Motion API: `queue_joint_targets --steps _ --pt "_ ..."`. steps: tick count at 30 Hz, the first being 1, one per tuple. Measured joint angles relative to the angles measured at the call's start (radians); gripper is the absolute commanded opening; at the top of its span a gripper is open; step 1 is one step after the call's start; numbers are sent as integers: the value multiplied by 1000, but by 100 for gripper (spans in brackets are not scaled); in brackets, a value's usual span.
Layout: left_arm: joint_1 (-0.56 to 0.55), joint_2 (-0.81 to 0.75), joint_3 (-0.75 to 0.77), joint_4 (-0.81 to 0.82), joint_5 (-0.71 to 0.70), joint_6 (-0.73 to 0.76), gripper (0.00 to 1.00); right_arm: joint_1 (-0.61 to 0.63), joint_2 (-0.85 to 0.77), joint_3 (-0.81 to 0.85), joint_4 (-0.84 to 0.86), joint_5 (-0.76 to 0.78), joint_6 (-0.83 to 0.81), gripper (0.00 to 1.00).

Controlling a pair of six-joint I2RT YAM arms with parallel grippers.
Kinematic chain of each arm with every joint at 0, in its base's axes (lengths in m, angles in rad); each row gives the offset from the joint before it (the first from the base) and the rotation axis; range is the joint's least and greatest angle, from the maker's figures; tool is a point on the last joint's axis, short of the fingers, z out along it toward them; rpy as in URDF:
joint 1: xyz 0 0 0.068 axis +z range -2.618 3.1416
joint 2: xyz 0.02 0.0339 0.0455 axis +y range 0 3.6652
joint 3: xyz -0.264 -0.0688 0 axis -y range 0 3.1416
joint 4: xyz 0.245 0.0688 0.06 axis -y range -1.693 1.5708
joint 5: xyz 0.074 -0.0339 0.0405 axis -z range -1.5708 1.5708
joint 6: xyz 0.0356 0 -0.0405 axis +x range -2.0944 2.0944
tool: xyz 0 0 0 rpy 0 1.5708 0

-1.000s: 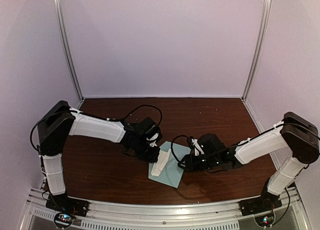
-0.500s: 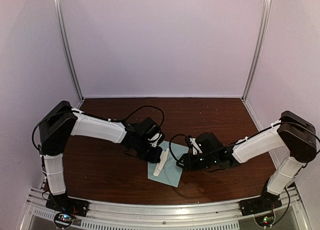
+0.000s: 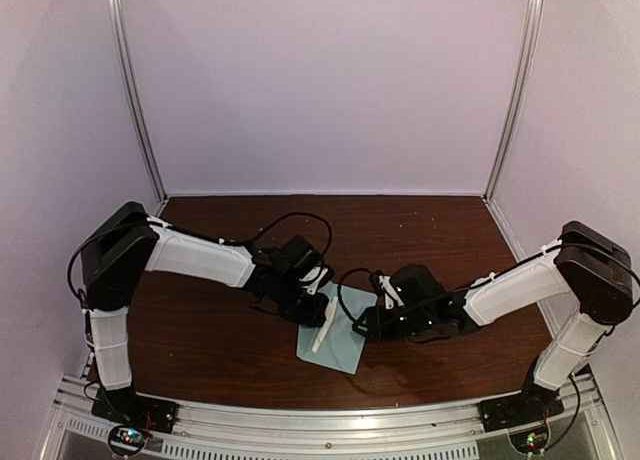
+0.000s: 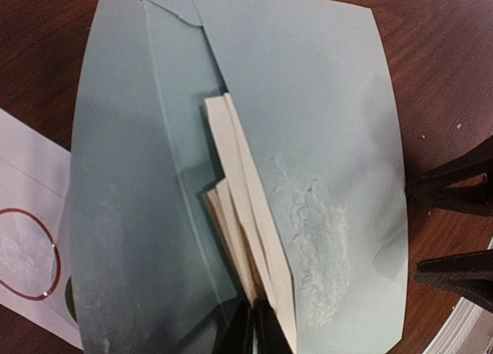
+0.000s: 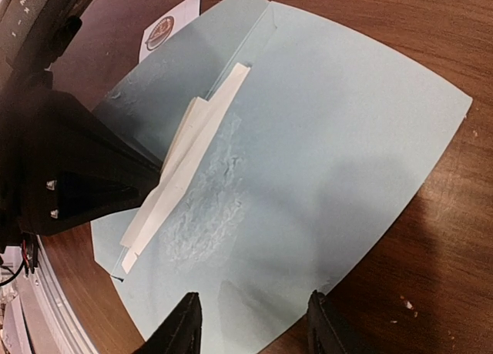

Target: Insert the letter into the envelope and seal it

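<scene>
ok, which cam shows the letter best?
Left wrist: the letter fills the frame's middle, folded layers distinct, near end pinched by the left gripper. Right wrist shows it slantwise on the envelope; top view, just a thin pale strip.

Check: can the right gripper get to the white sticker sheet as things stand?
Probably not directly: the sticker sheet lies past the envelope, partly under it, and the left gripper, holding the letter, blocks the right gripper.

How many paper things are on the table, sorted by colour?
Teal-blue: 1, the envelope
Cream: 1, the folded letter
White: 1, the sticker sheet
Total: 3
</scene>
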State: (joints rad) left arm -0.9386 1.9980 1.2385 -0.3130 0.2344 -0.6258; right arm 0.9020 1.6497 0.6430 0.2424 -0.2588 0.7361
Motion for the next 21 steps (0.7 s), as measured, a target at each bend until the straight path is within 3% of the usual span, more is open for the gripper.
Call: queue_joint_targets --steps 21 --pt "-3 17 -10 77 63 -32 4 -23 -6 5 -30 29 -23 47"
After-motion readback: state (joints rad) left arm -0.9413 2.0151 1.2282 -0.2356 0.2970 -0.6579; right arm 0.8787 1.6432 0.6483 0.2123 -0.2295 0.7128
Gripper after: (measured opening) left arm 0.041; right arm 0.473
